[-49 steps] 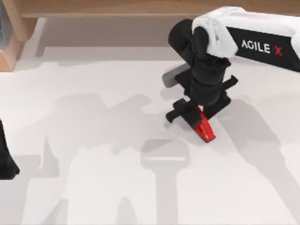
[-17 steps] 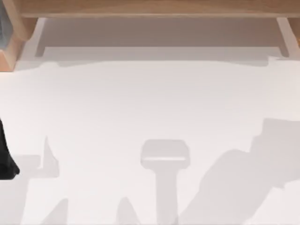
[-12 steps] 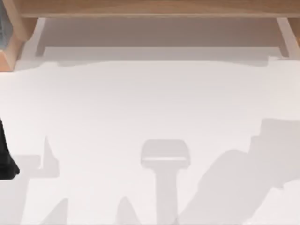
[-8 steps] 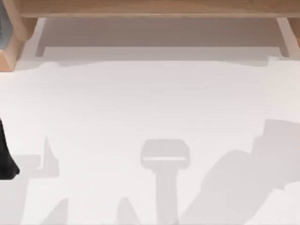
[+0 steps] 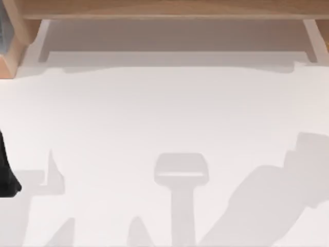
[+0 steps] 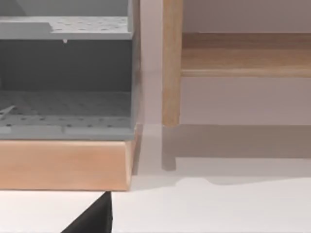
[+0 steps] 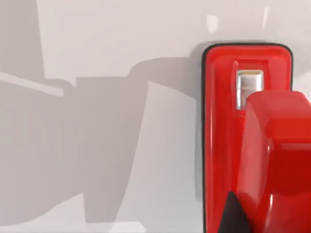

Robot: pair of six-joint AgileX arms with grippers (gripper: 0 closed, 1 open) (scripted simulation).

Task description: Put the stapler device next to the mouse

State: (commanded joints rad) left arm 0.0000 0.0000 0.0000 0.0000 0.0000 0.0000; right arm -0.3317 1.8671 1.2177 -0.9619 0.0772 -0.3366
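Observation:
The stapler device (image 7: 228, 121) is glossy red with a thin black edge and a small silver mark (image 7: 249, 87). It sits very close in the right wrist view, above the white table (image 7: 107, 58). My right gripper (image 7: 265, 218) is shut on it, and one dark fingertip (image 7: 236, 213) presses against its side. The mouse is out of view. My left arm (image 5: 6, 177) stays parked at the table's left edge.
A wooden shelf frame (image 5: 164, 10) runs along the back of the table. At the back left stands a wooden box (image 6: 65, 162) holding a grey perforated rack (image 6: 65, 73). An arm's shadow (image 5: 267, 200) lies over the table's front right.
The right arm, the stapler device and a grey object beside it were mid-table 2.9 s ago and have left the top view. Most recently the front-right shadow has drifted slightly right.

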